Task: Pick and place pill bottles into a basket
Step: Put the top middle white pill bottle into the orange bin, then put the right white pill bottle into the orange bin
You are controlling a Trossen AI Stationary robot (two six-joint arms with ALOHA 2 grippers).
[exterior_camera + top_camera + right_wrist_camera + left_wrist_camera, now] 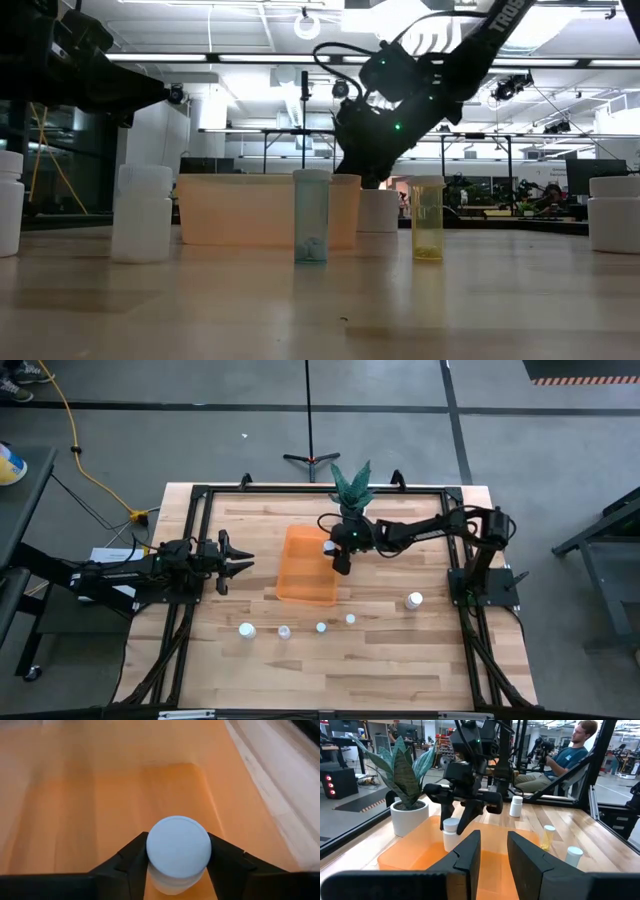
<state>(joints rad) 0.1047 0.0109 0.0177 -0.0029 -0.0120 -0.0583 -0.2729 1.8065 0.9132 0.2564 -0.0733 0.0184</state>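
Note:
The orange basket (308, 568) lies at the table's middle. My right gripper (334, 552) is over the basket's far right part, shut on a white pill bottle (329, 546), which also shows in the left wrist view (451, 834). Several more bottles stand upright on the wood near the front: two white ones (247, 630) (414, 600) and three smaller ones (284, 631) (321, 627) (350, 619), of which the low view shows one teal (311, 215) and one yellow (428, 218). My left gripper (245, 563) is open and empty, left of the basket and pointing at it. My right gripper pinches the bottle between its two fingers (135, 857), on opposite sides just under the cap (178, 842). The fingers come from above, slanting down. The bottle stands upright low inside the basket; whether its base touches the basket's floor I cannot tell.
A white plant pot with green leaves (352, 495) stands just behind the basket, close to my right arm. A black frame (200, 495) runs around the table. A person (572, 750) sits beyond the table's right side.

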